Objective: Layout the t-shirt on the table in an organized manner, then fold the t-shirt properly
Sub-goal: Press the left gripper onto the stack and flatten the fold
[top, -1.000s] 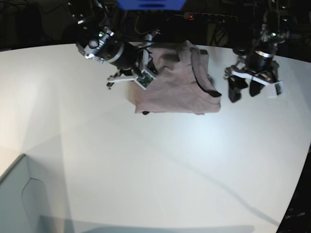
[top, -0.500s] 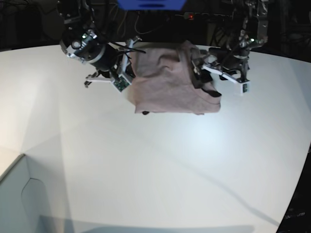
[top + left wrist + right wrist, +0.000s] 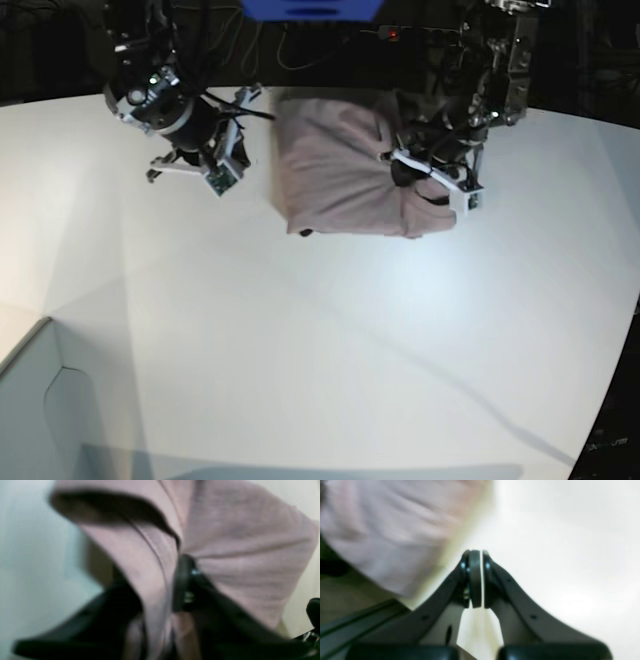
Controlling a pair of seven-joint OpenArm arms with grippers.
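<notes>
While our right claw [image 3: 190, 165] hangs pressed together and empty at the upper left of the base frame, apart from the cloth, the t-shirt [image 3: 335, 170] lies bunched at upper centre on the white counter [image 3: 330, 340]. Further right, our left claw [image 3: 425, 180] pinches a gathered fold near the collar side, arm angled down from above, likely so we can pull it flat.

Blurred mauve t-shirt [image 3: 240, 555] bunched, left claw [image 3: 162, 592] pinching a fold, white table [image 3: 30, 567]
</notes>
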